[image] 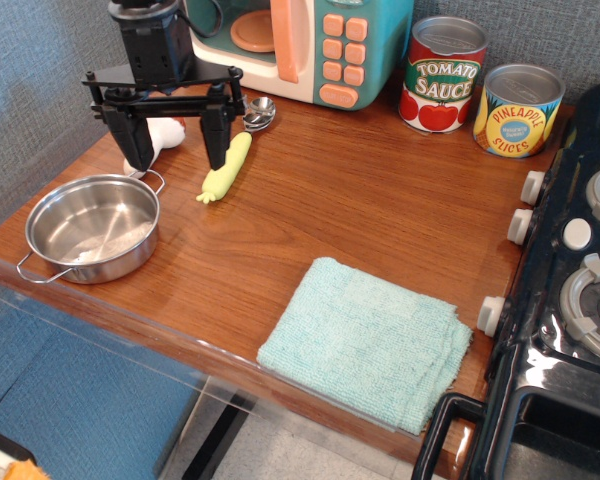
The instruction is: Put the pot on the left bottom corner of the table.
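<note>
So in the single view, the pot (92, 229) is seen sitting at the lower left of the frame, on the table (360, 215), right by the front edge and the left corner. Nothing is held in it or on it, and it's upright with one wire handle poking toward the bottom left. The gripper (173, 140) is found in the upper left, raised above the pot and clear of it, fingers spread wide apart with nothing between them. A spoon with a yellow-green handle is laid just beside the right finger. A teal cloth (370, 342) is spread at the lower middle, well apart from the pot.
</note>
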`<state>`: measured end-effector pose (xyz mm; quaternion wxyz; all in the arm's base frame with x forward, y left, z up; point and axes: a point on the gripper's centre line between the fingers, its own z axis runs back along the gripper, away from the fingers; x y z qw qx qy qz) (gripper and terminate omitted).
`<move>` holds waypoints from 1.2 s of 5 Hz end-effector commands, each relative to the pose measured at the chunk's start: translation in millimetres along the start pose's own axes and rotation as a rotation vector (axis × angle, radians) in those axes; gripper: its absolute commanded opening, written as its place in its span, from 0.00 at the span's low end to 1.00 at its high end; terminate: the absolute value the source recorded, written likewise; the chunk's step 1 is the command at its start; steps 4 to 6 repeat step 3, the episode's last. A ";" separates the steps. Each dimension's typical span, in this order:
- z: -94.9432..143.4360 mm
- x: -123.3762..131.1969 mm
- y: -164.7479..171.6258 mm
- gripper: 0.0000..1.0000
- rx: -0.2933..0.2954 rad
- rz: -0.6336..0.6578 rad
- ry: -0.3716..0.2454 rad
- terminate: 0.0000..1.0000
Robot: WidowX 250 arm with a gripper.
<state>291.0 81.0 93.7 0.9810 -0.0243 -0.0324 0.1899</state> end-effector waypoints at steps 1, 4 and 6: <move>17.7 -4.2 -9.7 1.00 0.130 -0.142 -0.180 0.00; 17.7 -4.2 -9.7 1.00 0.130 -0.142 -0.180 1.00; 17.7 -4.2 -9.7 1.00 0.130 -0.142 -0.180 1.00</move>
